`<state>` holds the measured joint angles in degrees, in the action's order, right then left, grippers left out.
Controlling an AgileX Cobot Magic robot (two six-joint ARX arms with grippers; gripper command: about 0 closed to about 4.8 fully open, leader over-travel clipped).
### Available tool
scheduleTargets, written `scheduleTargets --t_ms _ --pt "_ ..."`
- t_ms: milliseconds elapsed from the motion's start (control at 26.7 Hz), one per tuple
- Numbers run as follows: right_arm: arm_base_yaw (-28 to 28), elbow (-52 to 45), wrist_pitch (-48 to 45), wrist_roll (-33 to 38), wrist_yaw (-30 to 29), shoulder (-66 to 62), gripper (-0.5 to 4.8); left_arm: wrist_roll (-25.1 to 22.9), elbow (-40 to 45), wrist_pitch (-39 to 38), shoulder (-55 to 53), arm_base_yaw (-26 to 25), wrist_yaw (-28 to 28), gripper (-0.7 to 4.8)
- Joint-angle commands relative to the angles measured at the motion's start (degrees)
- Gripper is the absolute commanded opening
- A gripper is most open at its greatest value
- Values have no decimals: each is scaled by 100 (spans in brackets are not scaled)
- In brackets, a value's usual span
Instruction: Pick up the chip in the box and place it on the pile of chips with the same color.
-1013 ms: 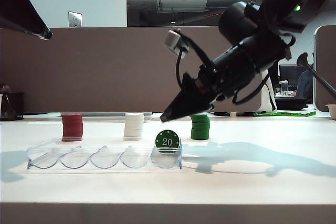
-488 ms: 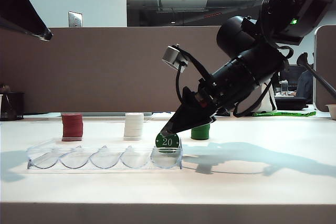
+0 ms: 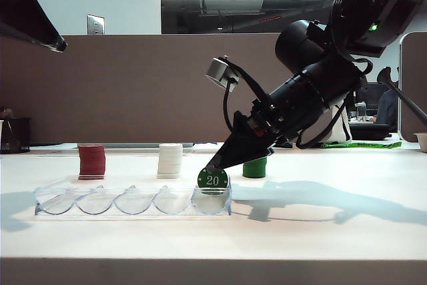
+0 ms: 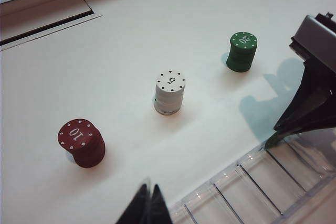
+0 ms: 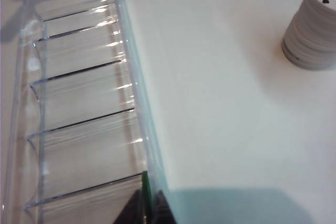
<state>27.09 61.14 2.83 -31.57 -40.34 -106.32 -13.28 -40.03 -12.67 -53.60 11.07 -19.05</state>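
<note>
The dark-green chip (image 3: 213, 179) marked "20" stands on edge in the rightmost slot of the clear box (image 3: 100, 201). My right gripper (image 3: 212, 165) slants down onto its top rim. In the right wrist view the chip's green edge (image 5: 148, 192) sits pinched between the two black fingers of the right gripper (image 5: 149, 209), which is shut on it. The green pile (image 3: 255, 169) stands behind the box, partly hidden by that gripper, and shows whole in the left wrist view (image 4: 242, 52). My left gripper (image 4: 149, 205) hangs high at the far left (image 3: 57, 45), shut and holding nothing.
A red stack (image 3: 92, 161) and a white stack (image 3: 170, 160) stand in a row with the green pile behind the box. The box's other slots (image 5: 79, 103) hold nothing. The white stack (image 5: 315, 24) is near the box's far side.
My right gripper came down from above the box to the chip's top edge, and its jaws closed on the chip. The left arm has not moved.
</note>
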Motion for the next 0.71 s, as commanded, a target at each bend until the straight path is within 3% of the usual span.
scheduleTargets --t_ms 38,488,713 --pt "4 15 -52 -4 -74 39 8 -2 -22 52 -7 -2 -26 -6" --pt "2 42 -87 282 -203 660 -1 0 -22 33 -31 -2 -26 -6" --pt "-219 238 -1641 2940 0 837 -1 0 -22 26 -28 -2 -28 -6"
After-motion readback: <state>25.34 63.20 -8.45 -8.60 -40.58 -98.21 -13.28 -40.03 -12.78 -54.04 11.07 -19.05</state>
